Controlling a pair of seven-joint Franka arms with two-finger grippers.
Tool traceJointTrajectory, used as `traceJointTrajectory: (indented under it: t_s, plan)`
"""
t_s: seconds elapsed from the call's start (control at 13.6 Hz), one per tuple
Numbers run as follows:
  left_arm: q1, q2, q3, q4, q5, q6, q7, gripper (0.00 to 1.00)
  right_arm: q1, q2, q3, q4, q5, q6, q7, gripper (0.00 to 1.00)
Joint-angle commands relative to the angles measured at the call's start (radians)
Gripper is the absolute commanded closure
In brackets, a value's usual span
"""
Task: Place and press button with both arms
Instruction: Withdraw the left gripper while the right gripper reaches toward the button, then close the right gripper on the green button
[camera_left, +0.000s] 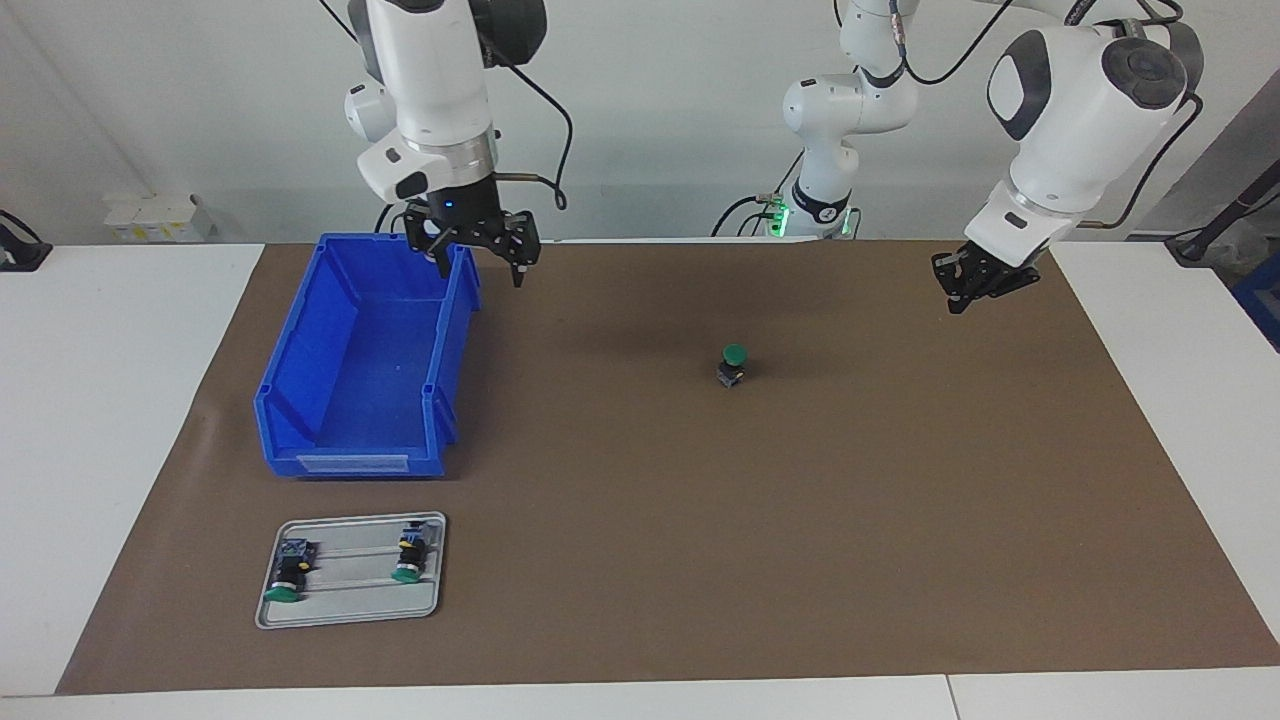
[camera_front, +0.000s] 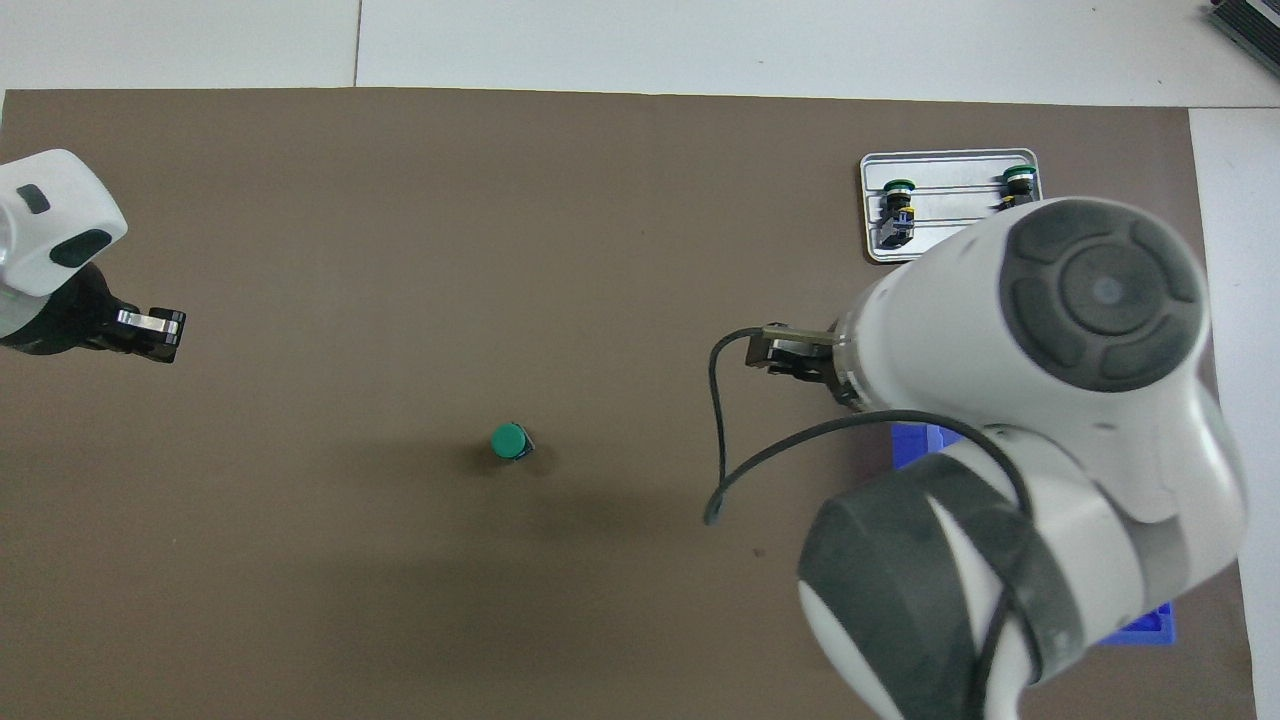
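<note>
Two pincers hang apart from the button (camera_left: 734, 362): left pincer (camera_left: 972, 283) fingers together, right pincer (camera_left: 480, 252) spread wide, empty.

Two glossy white jointed robot arms, the left arm (camera_left: 1075, 110) and the right arm (camera_left: 430, 90), have rounded shells, dark grey round joint caps and grey bands. Black cables loop along both. Each ends in a small black gripper on a silver wrist ring.
</note>
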Motion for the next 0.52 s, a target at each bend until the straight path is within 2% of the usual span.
traceJointTrajectory:
  t_s: [0.0,0.15,0.22,0.37,0.44]
  plan:
    - [0.021,-0.005,-0.013,0.015,0.02,-0.013,-0.01,0.68,0.077,0.082,-0.006,0.01,0.009,0.081,0.161,0.01]
    - [0.021,-0.014,-0.01,0.023,0.019,-0.006,-0.001,0.39,0.137,0.154,-0.004,0.022,0.004,0.164,0.296,0.02]
    - [0.017,-0.017,0.009,0.024,0.019,0.004,-0.001,0.28,0.151,0.178,-0.004,0.027,0.009,0.19,0.338,0.01]
    - [0.005,-0.016,0.036,0.055,0.025,0.01,0.0,0.12,0.206,0.261,-0.004,0.086,0.019,0.21,0.436,0.03]
    - [0.006,-0.011,0.038,0.098,0.025,-0.002,0.0,0.1,0.225,0.304,-0.004,0.126,0.018,0.216,0.498,0.03]
